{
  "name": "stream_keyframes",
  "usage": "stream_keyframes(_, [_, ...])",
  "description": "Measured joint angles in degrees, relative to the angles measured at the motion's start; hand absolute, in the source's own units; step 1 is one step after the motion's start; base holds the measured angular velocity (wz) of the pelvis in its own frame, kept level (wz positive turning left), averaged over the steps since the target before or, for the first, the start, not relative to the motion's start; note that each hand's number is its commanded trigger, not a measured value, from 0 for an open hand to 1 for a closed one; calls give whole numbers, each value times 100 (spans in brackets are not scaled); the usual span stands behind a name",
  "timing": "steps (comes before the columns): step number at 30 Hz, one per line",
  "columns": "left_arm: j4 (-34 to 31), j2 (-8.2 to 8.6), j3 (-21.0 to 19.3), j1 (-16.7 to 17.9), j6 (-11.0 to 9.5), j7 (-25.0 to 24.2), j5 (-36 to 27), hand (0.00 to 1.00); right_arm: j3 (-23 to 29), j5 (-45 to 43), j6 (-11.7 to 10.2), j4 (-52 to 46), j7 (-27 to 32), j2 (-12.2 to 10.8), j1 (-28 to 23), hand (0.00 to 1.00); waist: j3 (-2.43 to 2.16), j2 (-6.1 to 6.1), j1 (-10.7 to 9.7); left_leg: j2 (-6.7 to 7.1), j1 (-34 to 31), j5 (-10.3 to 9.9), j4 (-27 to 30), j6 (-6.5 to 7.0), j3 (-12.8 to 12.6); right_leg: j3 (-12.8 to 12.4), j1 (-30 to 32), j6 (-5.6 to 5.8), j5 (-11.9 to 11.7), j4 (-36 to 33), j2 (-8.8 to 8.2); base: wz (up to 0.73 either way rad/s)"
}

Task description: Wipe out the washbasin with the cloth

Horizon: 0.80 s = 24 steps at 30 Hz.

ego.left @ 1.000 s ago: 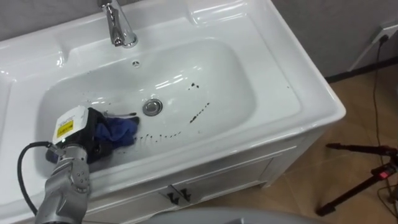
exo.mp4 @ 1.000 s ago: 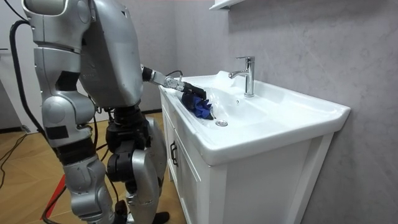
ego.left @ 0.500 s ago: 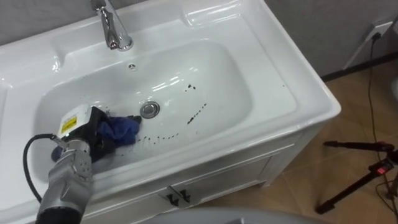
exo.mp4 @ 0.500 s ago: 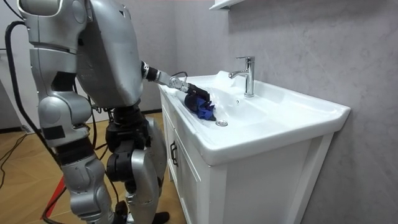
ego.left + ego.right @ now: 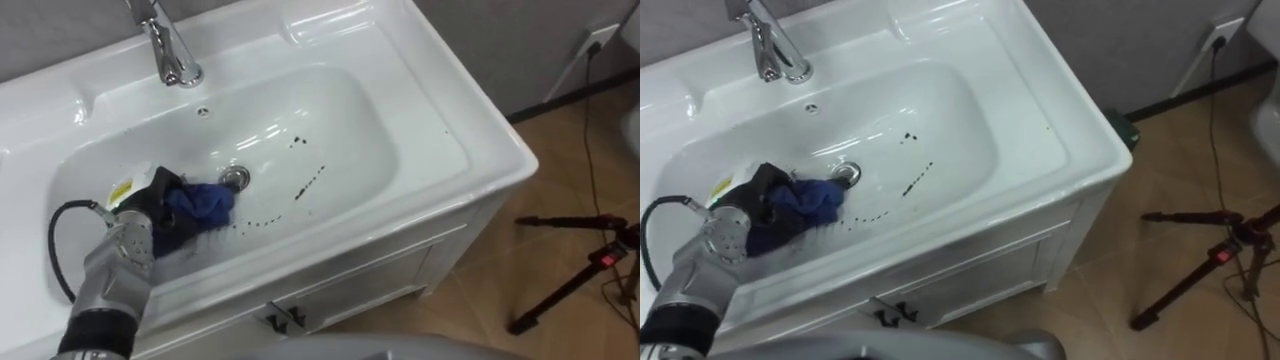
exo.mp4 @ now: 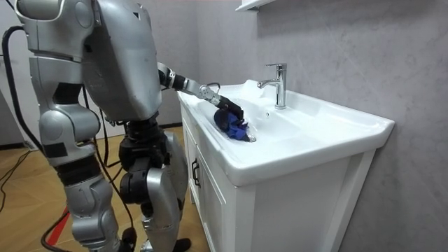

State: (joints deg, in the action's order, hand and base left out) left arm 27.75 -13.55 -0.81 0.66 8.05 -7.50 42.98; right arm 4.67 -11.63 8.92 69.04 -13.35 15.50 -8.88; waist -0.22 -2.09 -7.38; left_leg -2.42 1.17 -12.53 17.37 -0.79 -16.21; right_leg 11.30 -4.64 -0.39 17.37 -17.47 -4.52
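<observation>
At the lower left of the frame, your left hand [image 5: 155, 208] is down inside the basin [image 5: 390, 140]. Its fingers are curled over a bunched blue cloth [image 5: 205, 202] and press it to the bowl's floor, so the wad rather than the fingers does the rubbing. The cloth lies just beside the drain [image 5: 235, 177], on its left. Right of the drain, toward centre frame, is a trail of dark specks [image 5: 310, 185], which is likely your reason for working at this spot.

Beyond the left hand [image 5: 158, 212] rises a grey textured wall [image 6: 336, 42]. Below the hand stands a white cabinet [image 5: 350, 285], and to its right lies wooden floor [image 5: 560, 170] with a black tripod [image 5: 572, 284].
</observation>
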Motion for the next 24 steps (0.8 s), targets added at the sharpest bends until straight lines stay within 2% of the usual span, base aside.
stream_keyframes(1, [-61,4,91,-43,5,-74,1,100,-13,-52,25,-17,-23,-20,12,0,-12,31,-52,6,-30,0,8,0,-21,-13,52,2,20,-49,8,-9])
stream_keyframes(3, [-159,24,391,-251,47,-270,1,100,-44,-194,110,-8,-59,-102,54,0,-1,115,-192,4,-76,-1,14,1,-17,-2,76,-1,8,-28,11,3])
stream_keyframes(7, [-211,64,903,-524,60,-486,-10,100,-122,-253,112,30,-54,-232,136,0,17,228,-262,6,-72,-2,15,3,-19,-15,66,2,5,-12,20,0])
stream_keyframes(12, [-427,120,1107,-618,80,-673,-221,100,-260,-233,118,138,-17,-242,334,0,31,193,-362,7,-95,-9,29,14,-23,-27,43,17,-28,75,31,0])
stream_keyframes(15, [-518,120,1178,-612,106,-678,-285,100,-349,-247,127,211,9,-241,442,0,68,127,-380,18,-115,-8,1,14,-22,-24,60,19,-28,72,18,6])
stream_keyframes(19, [-610,117,1269,-609,210,-678,-283,100,-374,-243,133,209,15,-240,487,0,87,53,-471,21,-157,-8,2,14,-20,-1,70,21,-27,88,17,6])
stream_keyframes(24, [-622,119,1420,-677,288,-677,-282,100,-613,-250,187,204,65,-236,495,0,88,25,-505,27,-158,-4,-15,20,-21,17,66,23,-26,92,-18,1])
